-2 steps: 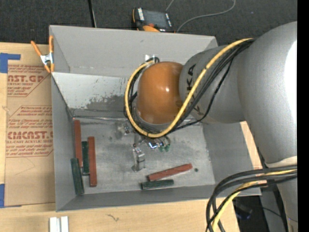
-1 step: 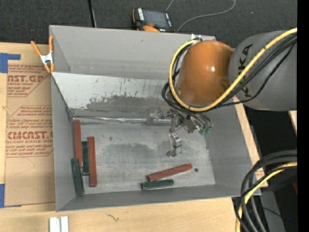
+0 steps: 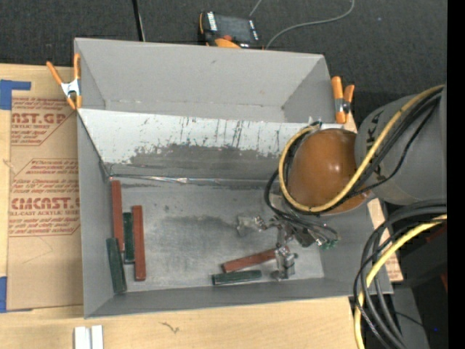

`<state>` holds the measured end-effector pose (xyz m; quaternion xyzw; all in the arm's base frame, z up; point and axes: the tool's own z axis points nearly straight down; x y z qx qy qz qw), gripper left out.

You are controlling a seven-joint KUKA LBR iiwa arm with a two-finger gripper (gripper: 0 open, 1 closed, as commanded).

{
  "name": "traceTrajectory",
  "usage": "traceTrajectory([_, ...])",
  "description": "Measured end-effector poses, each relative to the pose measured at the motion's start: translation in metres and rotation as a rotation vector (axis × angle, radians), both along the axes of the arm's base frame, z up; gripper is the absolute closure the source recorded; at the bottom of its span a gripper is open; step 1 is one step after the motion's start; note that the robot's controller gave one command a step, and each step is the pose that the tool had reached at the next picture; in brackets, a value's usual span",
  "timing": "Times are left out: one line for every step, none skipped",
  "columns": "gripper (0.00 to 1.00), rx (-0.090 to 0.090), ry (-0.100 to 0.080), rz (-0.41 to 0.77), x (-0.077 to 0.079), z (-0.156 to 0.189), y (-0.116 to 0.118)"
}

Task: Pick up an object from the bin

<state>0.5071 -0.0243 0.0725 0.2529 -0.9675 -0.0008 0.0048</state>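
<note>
The hand (image 3: 282,247) hangs low in the bin (image 3: 189,220) near its right wall, at the right end of a slanted reddish-brown bar (image 3: 249,262) with a dark green bar (image 3: 236,276) just below it. Whether the hand is open, closed or gripping anything, I cannot tell. A cluster of like bars (image 3: 128,244) lies along the left wall, well apart.

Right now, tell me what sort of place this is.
Probably a robotics lab's bin-picking test station: a cabled robot arm reaches into a scuffed grey metal bin holding a few loose red-brown and dark green bars.
</note>
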Motion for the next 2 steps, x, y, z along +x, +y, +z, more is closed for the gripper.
traceTrajectory([1.0, 0.002, -0.013, 0.001, 0.004, 0.005, 0.003])
traceTrajectory([1.0, 0.002, -0.018, 0.432, -0.012, 0.235, -0.005])
